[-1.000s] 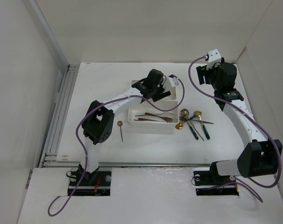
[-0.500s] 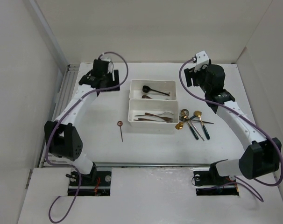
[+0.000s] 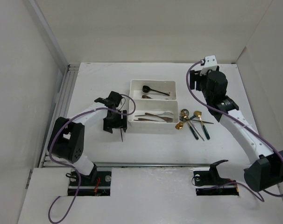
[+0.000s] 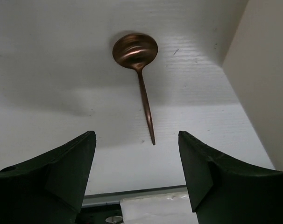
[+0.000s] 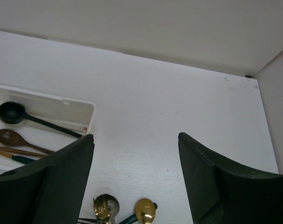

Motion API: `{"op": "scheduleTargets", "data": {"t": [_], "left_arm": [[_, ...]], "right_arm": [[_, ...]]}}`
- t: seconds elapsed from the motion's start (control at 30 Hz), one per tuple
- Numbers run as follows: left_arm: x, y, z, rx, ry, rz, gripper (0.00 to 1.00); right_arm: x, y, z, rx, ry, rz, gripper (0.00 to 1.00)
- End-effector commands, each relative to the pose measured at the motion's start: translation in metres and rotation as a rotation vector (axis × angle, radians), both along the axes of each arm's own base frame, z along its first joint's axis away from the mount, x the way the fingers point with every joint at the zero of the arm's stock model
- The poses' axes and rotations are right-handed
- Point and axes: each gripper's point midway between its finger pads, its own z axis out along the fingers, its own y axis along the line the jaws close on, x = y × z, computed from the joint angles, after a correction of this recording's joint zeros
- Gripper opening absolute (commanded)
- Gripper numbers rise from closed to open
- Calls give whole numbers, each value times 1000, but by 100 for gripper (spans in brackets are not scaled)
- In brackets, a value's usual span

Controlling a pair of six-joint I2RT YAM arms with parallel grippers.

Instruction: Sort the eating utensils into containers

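The left gripper [image 4: 136,156] hovers wide open over a copper spoon [image 4: 140,79] lying on the table [image 4: 48,56] just left of the near tray [image 3: 151,129] — nothing held. The right gripper [image 5: 135,149], also spread wide and empty, hangs beyond the loose utensils [image 3: 194,122] — right of the far tray [image 3: 153,82].

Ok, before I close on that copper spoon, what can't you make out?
- Top view: copper spoon mostly hidden under the left gripper.
- Top view: loose utensils overlap, too small to count.
- Right wrist: those utensils cut off by the bottom edge; trays cut off by the left edge.
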Motion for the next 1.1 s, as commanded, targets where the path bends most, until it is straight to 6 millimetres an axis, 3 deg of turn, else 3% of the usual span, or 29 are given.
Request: {"op": "scheduleTargets", "data": {"t": [0.0,0.03,0.13,0.33,0.43,0.5,0.6,0.7,0.8,0.93,1.07], "left_arm": [[-2,-3,0,-16,-3,42,68],[3,-2,-4,1,-8,57,68],[10,1,-17,48,21,82,62],[2,10,-47,124,111,96,48],[5,23,-59,185,121,126,34],[7,29,-65,190,136,146,16],[11,42,-71,203,146,174,0],[27,46,-71,179,97,141,0],[53,54,-51,201,-22,74,0],[94,65,-7,270,-230,-27,0],[168,67,75,364,-550,-125,0]], "right_arm": [[-18,-15,14,50,-46,-87,78],[-23,-18,24,68,-73,-97,78],[-33,-26,30,85,-96,-127,78],[-45,-38,44,81,-134,-181,78],[-46,-40,44,57,-134,-188,79],[-46,-41,49,52,-142,-187,79],[-43,-35,45,51,-131,-159,79],[-39,-34,46,46,-129,-132,79],[-36,-38,43,42,-121,-145,79],[-31,-47,45,47,-135,-160,79],[-23,-50,48,55,-156,-163,79]]}}
